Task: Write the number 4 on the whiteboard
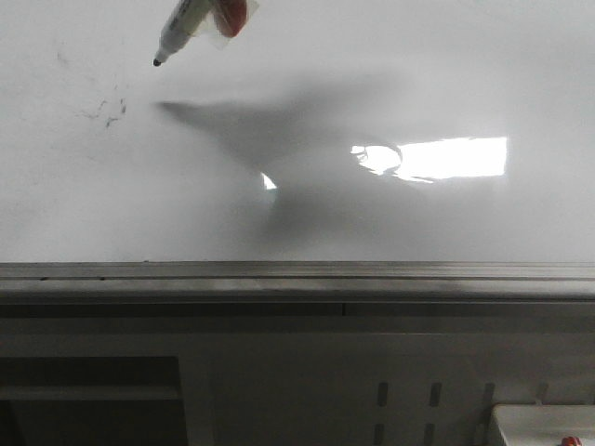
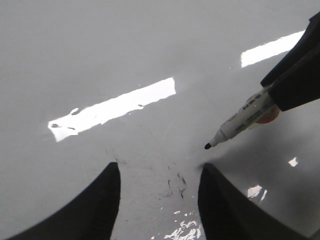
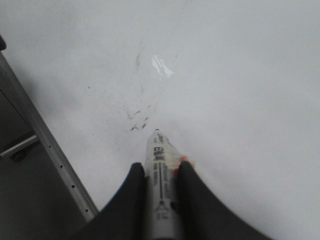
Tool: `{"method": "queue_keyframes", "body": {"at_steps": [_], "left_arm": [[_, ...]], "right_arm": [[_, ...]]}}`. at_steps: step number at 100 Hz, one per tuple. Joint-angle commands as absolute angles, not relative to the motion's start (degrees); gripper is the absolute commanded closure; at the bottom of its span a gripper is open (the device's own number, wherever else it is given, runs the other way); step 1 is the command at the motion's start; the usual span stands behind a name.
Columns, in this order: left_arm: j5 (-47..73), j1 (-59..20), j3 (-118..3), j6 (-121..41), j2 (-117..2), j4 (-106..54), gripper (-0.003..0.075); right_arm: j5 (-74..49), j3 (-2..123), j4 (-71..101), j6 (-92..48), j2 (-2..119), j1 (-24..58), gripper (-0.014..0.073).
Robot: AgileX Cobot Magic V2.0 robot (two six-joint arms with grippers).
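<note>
Right hand (image 3: pixel 159 187) grasping marker (image 3: pixel 159 165) – tip above whiteboard (image 1: pixel 418 65), left hand (image 2: pixel 159 195) released

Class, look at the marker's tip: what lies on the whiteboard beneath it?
Beneath the marker, the whiteboard shows only faint grey smudges and shadow; no 4 is visible. The right claw covers the board underneath itself.

I see a glossy, smooth whiteboard (image 1: pixel 307 214), mirror-bright at centre right of the front view, with a brushed grey metal rail (image 1: pixel 297 271) below. The marker (image 1: pixel 191 23) at upper left looks like smooth plastic; the right pincer (image 3: pixel 161 172) looks matt black.
</note>
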State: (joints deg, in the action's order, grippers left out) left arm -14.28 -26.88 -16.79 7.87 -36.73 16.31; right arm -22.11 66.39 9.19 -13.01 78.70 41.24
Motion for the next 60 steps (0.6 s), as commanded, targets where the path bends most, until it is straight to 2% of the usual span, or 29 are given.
{"method": "queue_keyframes", "body": {"at_steps": [1, 60], "left_arm": [[-18.04, -26.6, -18.38, 8.47, -36.52, 15.15, 0.0384], [-18.04, -26.6, -18.38, 8.47, -36.52, 15.15, 0.0384]], "right_arm": [[-17.31, 68.69, 8.42, -13.56, 78.06, 39.99, 0.0658], [-18.59, 63.11, 10.68, -13.56, 79.14, 41.43, 0.0658]]}}
